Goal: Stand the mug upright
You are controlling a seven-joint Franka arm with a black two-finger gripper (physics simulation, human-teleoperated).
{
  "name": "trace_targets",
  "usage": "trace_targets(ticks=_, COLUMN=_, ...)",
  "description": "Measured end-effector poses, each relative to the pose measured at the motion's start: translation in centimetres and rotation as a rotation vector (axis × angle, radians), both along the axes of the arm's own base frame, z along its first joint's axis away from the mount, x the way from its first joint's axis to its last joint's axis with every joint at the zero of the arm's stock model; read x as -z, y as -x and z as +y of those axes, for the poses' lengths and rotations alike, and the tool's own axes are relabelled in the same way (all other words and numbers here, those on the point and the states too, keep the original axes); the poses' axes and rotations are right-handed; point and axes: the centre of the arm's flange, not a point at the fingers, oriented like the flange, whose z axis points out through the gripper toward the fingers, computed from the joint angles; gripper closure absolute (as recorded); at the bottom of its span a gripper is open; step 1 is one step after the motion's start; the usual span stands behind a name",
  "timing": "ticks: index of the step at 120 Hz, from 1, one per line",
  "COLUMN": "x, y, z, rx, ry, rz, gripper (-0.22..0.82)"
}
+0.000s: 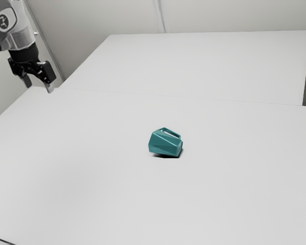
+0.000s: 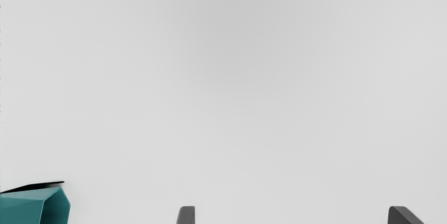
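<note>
Pale grey walls (image 1: 92,18) stand behind our white table (image 1: 92,194), and a thin seam crosses the white between its nearer part and a broad, flat stretch (image 1: 209,66) beyond. Down one wall runs a narrow strip (image 1: 161,15), and a dark line (image 1: 1,240) cuts the near corner at the exterior view's left. We have the teal mug (image 1: 166,144) lying on its side on the table, near the middle of the exterior view, with its handle (image 1: 172,133) up and a dark shadow under its lower edge. Its sides are faceted, with flat planes meeting at sharp edges. Our gripper (image 1: 38,87) hangs at the exterior view's upper left, by the table's far corner there, well apart from the mug. In the wrist view we see its two fingers (image 2: 187,216) standing wide apart, with nothing held between them. The mug lies outside that gap, off beyond one finger, and its hollow, shadowed mouth (image 2: 55,208) faces the fingers' side. Part of the mug is cut off there.
</note>
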Motion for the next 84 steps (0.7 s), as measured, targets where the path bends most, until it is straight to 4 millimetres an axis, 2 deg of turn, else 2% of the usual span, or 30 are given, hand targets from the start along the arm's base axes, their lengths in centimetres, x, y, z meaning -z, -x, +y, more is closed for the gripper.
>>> trace_targets(ticks=33, x=1.6, y=-0.1, z=-1.4, rx=0.028, ry=0.011, rz=0.022, gripper=0.0)
trace_targets(ticks=44, x=2.8, y=-0.4, z=-2.0, rx=0.022, ry=0.083, rz=0.021, gripper=0.0)
trace_targets(ticks=59, x=6.5, y=-1.2, z=-2.1, rx=-0.018, ry=0.224, rz=0.036, gripper=0.0)
trace_targets(ticks=84, x=12.7, y=-4.2, z=0.0, rx=-0.153, ry=0.432, rz=0.037, gripper=0.0)
